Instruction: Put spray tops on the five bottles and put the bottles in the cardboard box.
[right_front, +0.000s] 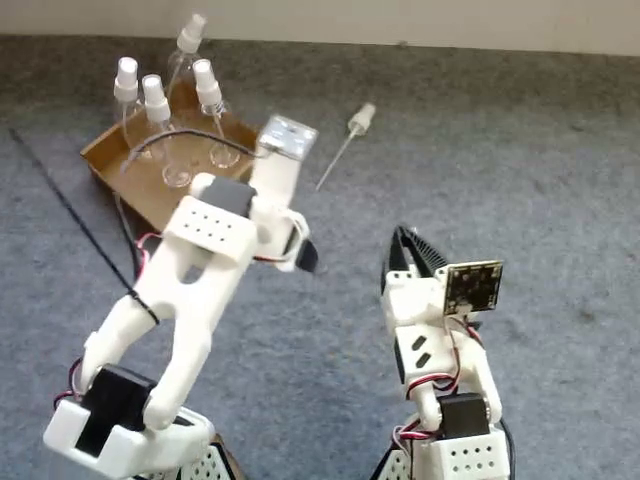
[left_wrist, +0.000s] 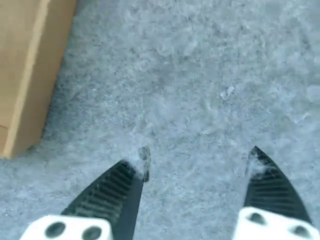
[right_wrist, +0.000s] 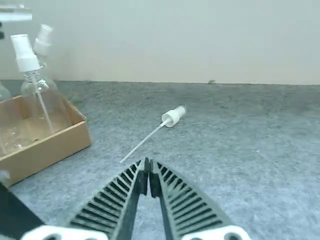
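Logging the loose spray top (right_front: 352, 133) first: it lies flat on the grey carpet (right_front: 520, 150), right of the cardboard box (right_front: 112, 172) and apart from it, touching nothing, its thin tube pointing toward the near side. Four bottles (right_front: 205, 92) stand upright in the box at far left, each capped.

Right gripper (right_wrist: 148, 165): near side of the spray top, fingers pressed together at the tips, holding nothing.

Left gripper (left_wrist: 197, 160): fingers spread wide, nothing between them, over bare carpet with the box wall just beside.

The left wrist view gives me that gap plainly; from the high view the arm's own body covers most of that gripper. The right wrist view shows two bottles side-on, a tube inside one; the high view gives me the count.
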